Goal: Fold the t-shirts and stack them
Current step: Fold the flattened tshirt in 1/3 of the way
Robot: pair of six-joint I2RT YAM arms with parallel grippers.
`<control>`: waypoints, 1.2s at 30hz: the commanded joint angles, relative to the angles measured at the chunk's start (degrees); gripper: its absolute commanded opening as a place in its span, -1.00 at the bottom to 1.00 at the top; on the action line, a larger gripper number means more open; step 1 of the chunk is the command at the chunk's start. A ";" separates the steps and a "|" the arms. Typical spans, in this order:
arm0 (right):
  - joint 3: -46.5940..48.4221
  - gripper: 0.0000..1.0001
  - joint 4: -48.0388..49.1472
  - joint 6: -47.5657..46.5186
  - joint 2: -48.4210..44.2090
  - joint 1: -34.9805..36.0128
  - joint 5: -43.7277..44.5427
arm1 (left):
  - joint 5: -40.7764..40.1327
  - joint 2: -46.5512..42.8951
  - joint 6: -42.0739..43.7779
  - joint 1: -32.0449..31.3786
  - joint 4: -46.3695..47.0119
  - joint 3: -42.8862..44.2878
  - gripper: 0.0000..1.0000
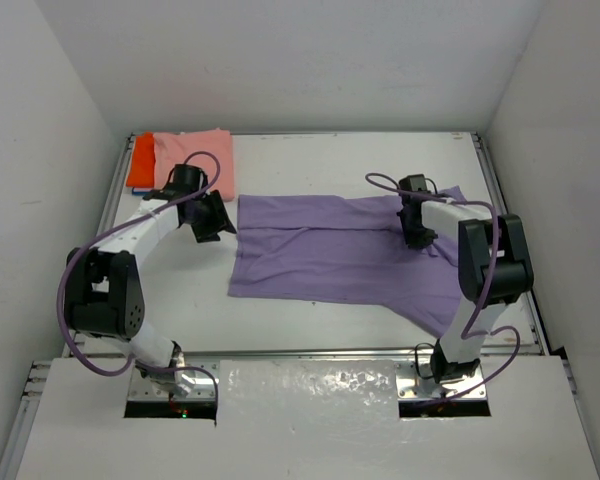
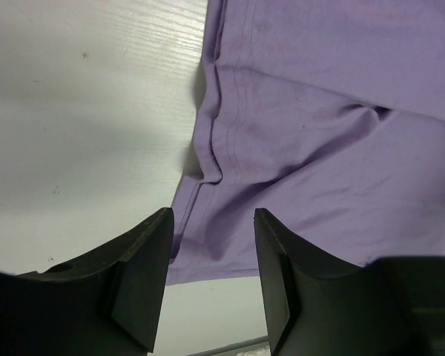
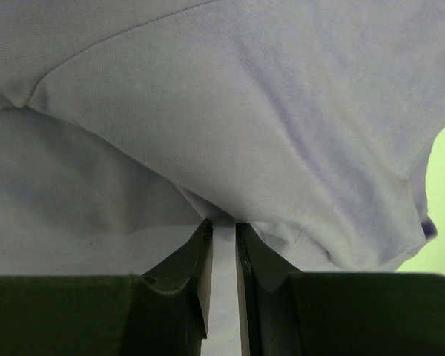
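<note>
Lavender t-shirt (image 1: 330,250) lies spread across the middle of the worktop (image 1: 320,160), its far edge looking doubled over and a loose part trailing toward the near right. The salmon-pink t-shirt (image 1: 195,150) and the orange-red t-shirt (image 1: 141,160) sit together at the far left corner, looking already folded, the pink partly over the orange.

So I'd say the purple one is the last to do, and the fold on it is only partly made. The right claw (image 3: 224,226) is nearly closed, and wrinkles in the cloth run to its tips, so it appears about to clench on a pinch of the shirt at the right side. The left claw (image 2: 211,219) stands released, its jaws apart over the shirt's left hem, with nothing gripped.

Next, I'd expect the left claw must drop and close on that hem. Both arms would then need to lift and carry together, or the cloth will skew and bunch.
</note>
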 commanded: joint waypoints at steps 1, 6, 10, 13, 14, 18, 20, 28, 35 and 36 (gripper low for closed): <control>2.65 -0.66 0.71 0.46 0.93 -0.13 0.60 | -0.12 -0.24 -0.15 0.66 1.13 2.62 -0.09; 1.86 -0.66 1.15 1.34 1.28 -0.30 -0.28 | -0.39 -0.07 -0.06 0.66 1.04 2.27 -0.09; 1.42 -0.69 1.33 2.22 1.64 -0.39 -0.28 | -0.30 0.20 -0.15 0.66 1.21 2.27 -0.10; 1.07 -0.92 1.85 2.57 1.20 -0.57 0.07 | -0.30 0.46 -0.15 0.66 1.21 2.54 -0.10; 1.07 -0.95 1.51 2.66 0.94 -0.57 0.16 | -0.30 0.46 -0.15 0.66 1.21 2.54 -0.10; 2.38 -1.00 -0.08 2.57 -0.55 -1.18 -0.46 | -0.21 0.64 -0.24 0.66 1.13 2.97 -0.10; 3.35 -1.00 -2.00 2.74 -0.91 -2.14 -3.08 | -0.04 0.72 -0.41 0.66 1.21 3.24 -0.10; 7.22 -1.00 -6.40 3.27 -1.44 -3.91 -10.82 | 1.46 0.90 -1.29 0.66 2.09 3.68 -0.11; 8.81 -1.00 -8.25 3.89 -0.82 -3.91 -16.71 | 1.81 0.29 -1.03 0.66 1.57 4.12 -0.11; 8.98 -1.00 -9.12 4.06 -0.82 -3.91 -17.76 | 1.72 0.20 -0.85 0.66 1.39 4.29 -0.11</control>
